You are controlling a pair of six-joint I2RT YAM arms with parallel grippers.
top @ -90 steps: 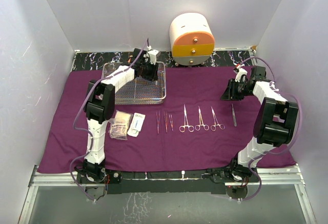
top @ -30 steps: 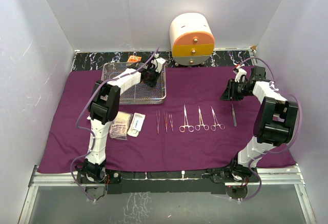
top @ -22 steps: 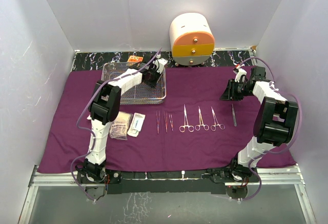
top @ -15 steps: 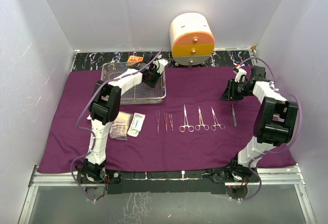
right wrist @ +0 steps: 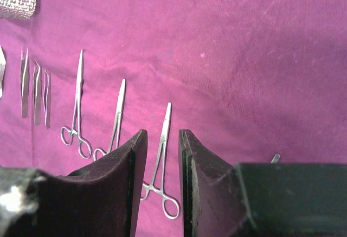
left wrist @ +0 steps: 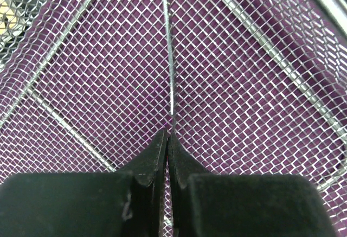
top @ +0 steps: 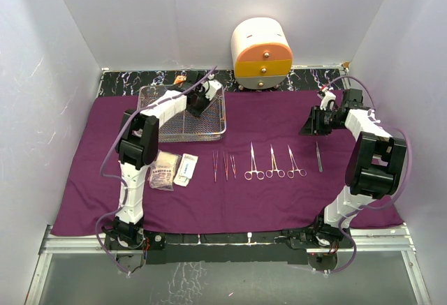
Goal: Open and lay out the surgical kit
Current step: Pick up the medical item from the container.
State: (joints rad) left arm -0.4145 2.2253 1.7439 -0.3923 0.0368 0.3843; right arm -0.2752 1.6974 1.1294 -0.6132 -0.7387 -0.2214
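Observation:
The purple cloth (top: 279,109) lies spread over the table. The silver wire-mesh tray (top: 183,139) stands at the back left. My left gripper (top: 198,97) is low inside it near the back right corner. Its jaws (left wrist: 167,135) are shut just above the mesh floor (left wrist: 244,85). A thin silver line (left wrist: 169,58) runs straight out from the tips; I cannot tell whether it is held. Three forceps (top: 274,162) and tweezers (top: 224,165) lie in a row mid-cloth. My right gripper (top: 318,120) hovers slightly open and empty above the cloth, with one pair of forceps (right wrist: 160,155) seen between its jaws.
A gauze pack (top: 163,169) and a flat packet (top: 186,168) lie in front of the tray. Single tweezers (top: 318,157) lie at the right. An orange packet (top: 180,79) shows behind the tray. The white-and-orange cabinet (top: 261,54) stands at the back.
My left gripper has moved a little to the left and toward the front inside the tray. The right arm and the laid-out instruments have not moved.

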